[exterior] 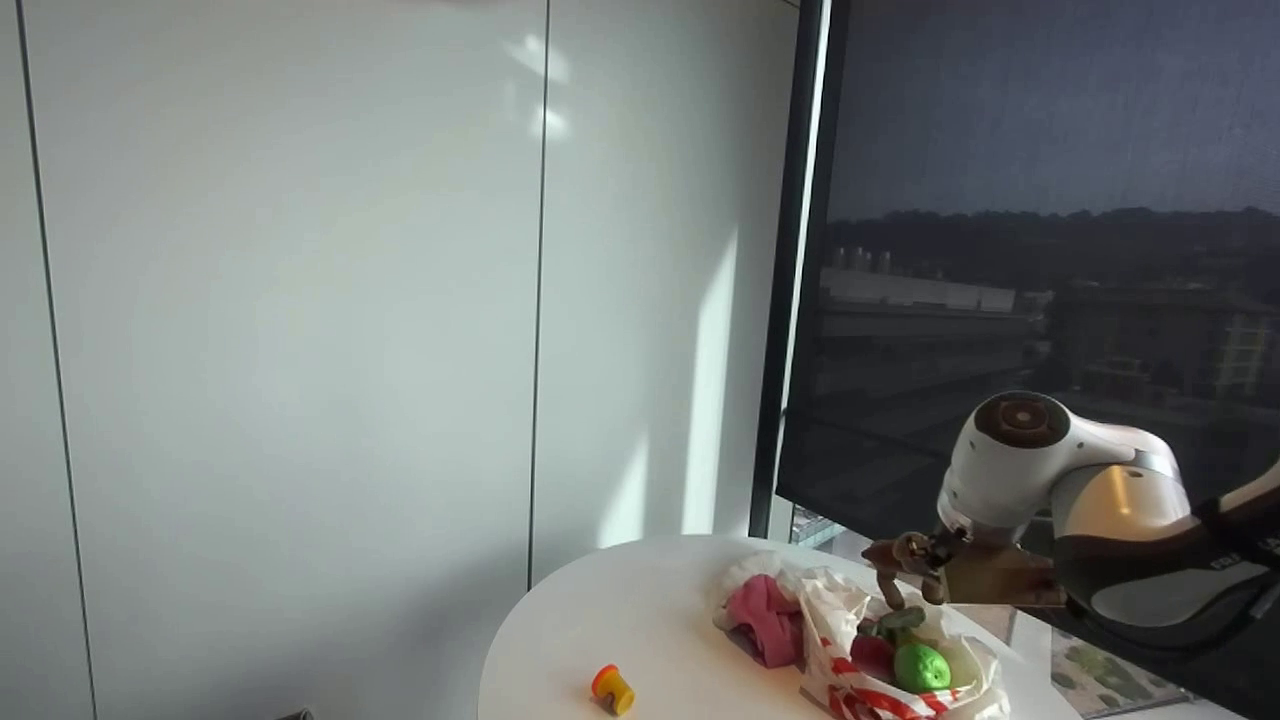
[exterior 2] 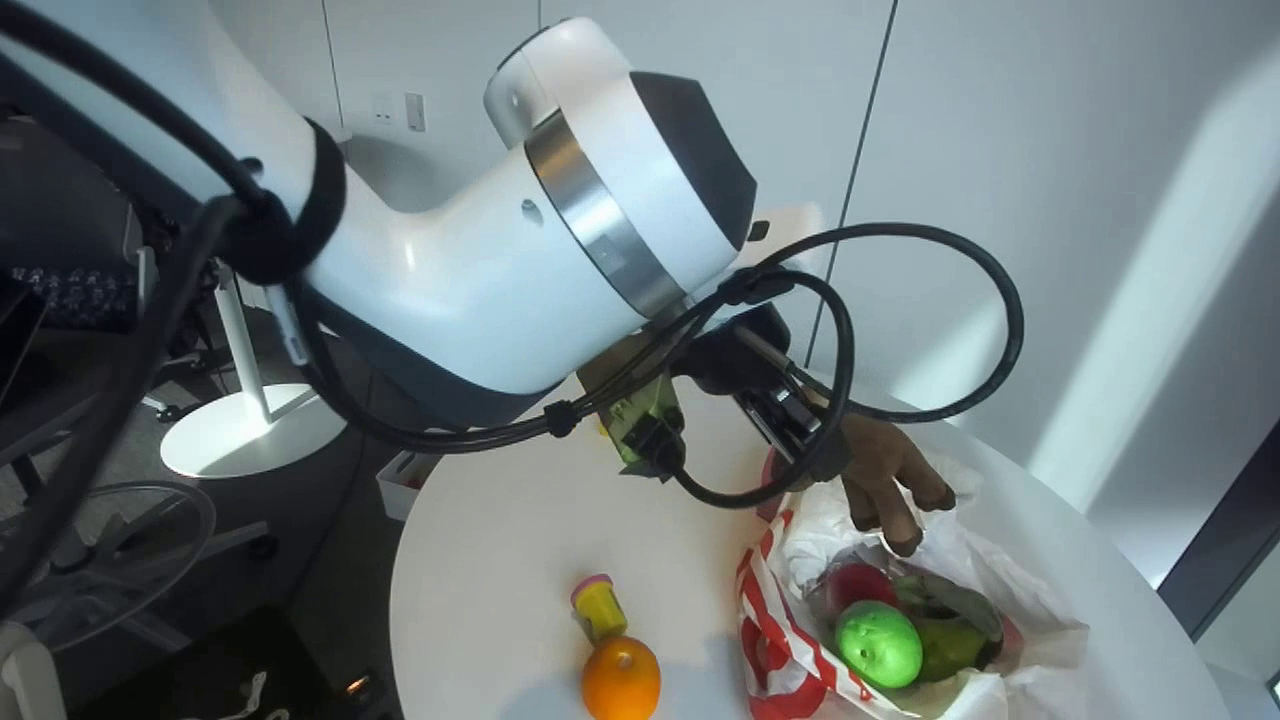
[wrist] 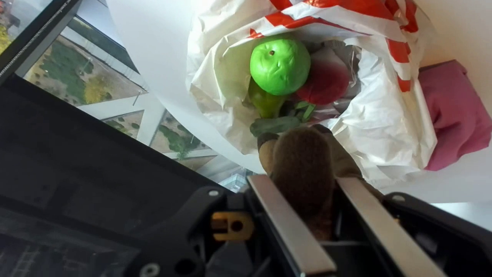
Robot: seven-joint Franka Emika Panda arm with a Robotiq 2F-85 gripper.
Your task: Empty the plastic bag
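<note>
The white and red plastic bag lies open on the round table; it also shows in an exterior view and the wrist view. Inside are a green fruit, a dark red item, a yellow-green item and a dark green item. My gripper is shut on a brown plush toy. The toy's limbs hang over the bag's opening, with their tips close to the dark green item in the wrist view; contact is unclear. The toy hides part of the contents.
A pink cloth lies against the bag's side. An orange and a small yellow tub stand on the white table. A yellow tub also shows in an exterior view. The table's edge is close to the window.
</note>
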